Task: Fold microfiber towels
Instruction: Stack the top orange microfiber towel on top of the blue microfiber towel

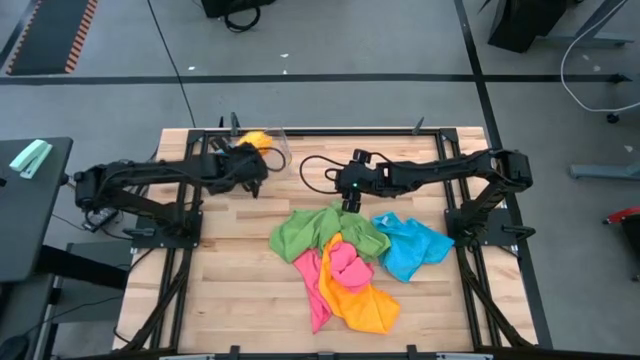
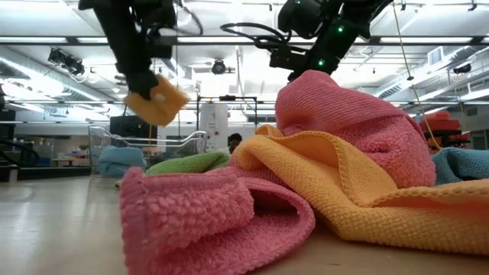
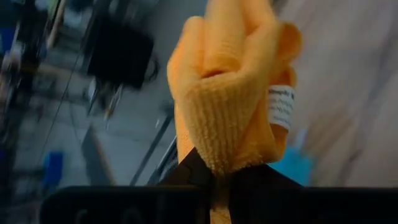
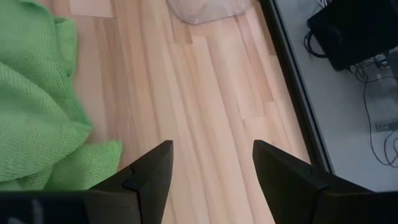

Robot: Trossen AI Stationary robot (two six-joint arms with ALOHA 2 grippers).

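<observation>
From above, the wooden surface (image 1: 240,260) has a pile of towels on it. The green towel (image 1: 325,232) lies at 12 o'clock in the pile. The blue towel (image 1: 410,246) lies at 3 o'clock. The pink towel (image 1: 335,268) is in the middle, and the big orange towel (image 1: 365,305) lies at 6 o'clock. The left gripper (image 1: 252,150) is at 10 o'clock from the pile, right by the clear bin (image 1: 280,150). It is pinched tight on a small folded orange towel (image 1: 256,140). The right gripper (image 1: 350,203) hangs just over the green towel's far edge, and its fingers are spread apart with nothing in them.

From the low view, the pink towel (image 2: 199,218) and the big orange towel (image 2: 359,183) fill the front. The green towel (image 2: 187,163) peeks out behind them. The left gripper (image 2: 149,88) holds the small orange towel (image 2: 157,101) up in the air at 10 o'clock. The right gripper (image 2: 306,65) hangs at 12 o'clock above the pile.

From the left wrist, the folded orange towel (image 3: 230,93) sticks up from the closed dark fingers (image 3: 186,171). A white tag (image 3: 282,107) shows on its side.

From the right wrist, the two dark fingers (image 4: 149,177) stand wide over bare wood. The green towel (image 4: 37,106) lies beside one finger.
</observation>
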